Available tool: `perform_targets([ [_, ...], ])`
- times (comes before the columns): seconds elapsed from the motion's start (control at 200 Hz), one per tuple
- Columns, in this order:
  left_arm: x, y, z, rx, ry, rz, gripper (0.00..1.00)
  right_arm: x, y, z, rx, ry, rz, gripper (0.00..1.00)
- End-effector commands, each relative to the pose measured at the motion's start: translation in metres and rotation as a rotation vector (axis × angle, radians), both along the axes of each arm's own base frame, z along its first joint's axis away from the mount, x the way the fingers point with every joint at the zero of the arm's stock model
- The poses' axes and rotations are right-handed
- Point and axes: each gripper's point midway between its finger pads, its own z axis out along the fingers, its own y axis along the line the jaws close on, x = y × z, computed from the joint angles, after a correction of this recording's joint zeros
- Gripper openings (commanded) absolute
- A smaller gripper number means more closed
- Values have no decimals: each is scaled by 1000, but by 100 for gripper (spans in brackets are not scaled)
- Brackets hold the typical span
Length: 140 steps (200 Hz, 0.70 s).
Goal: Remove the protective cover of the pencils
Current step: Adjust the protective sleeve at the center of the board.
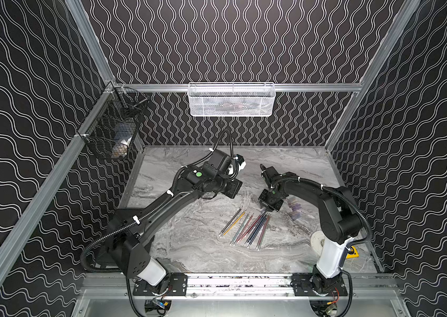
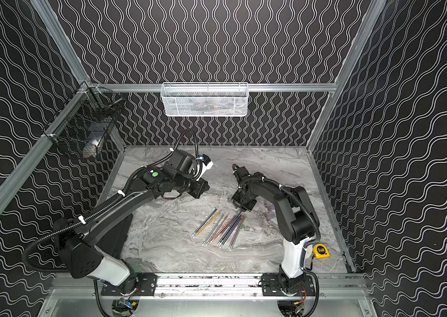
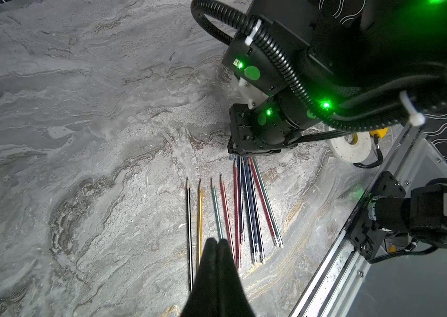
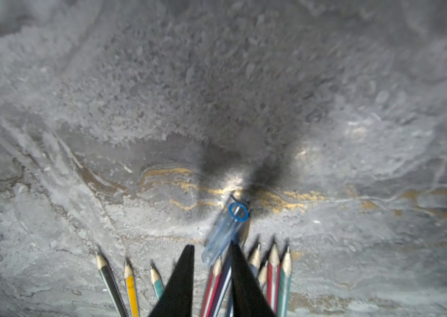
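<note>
Several pencils [image 1: 247, 227] [image 2: 221, 227] lie side by side on the marble table, black, yellow, green, red and blue, with their sharpened tips toward the back. A clear bluish protective cover [image 4: 226, 233] with a blue ring at its mouth lies tilted over the tips of the middle pencils [image 4: 271, 274]. My right gripper [image 4: 211, 247] is low over those tips. Its jaws stand apart, with the cover's closed end in the gap and nothing clamped. My left gripper [image 3: 216, 241] hangs shut and empty above the pencils' [image 3: 244, 208] silvery ends.
A white mesh basket [image 1: 230, 100] hangs on the back wall and a black wire basket [image 1: 112, 129] on the left wall. A white tape roll [image 1: 317, 241] and a yellow tape measure [image 2: 321, 251] sit by the right arm's base. A blurred pale patch [image 1: 295, 208] lies right of the right gripper.
</note>
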Motion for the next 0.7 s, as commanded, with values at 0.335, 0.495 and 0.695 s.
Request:
perform_targets([
  [0.335, -1, -3, 8, -36, -14, -22, 0, 2, -2, -12, -31, 29, -31, 23],
  [0.495, 0, -1, 7, -35, -11, -19, 0, 3, -1, -16, -35, 40, -30, 22],
  [0.695, 0, -1, 7, -41, -11, -20, 0, 9, -5, -14, -72, 23, -24, 15],
])
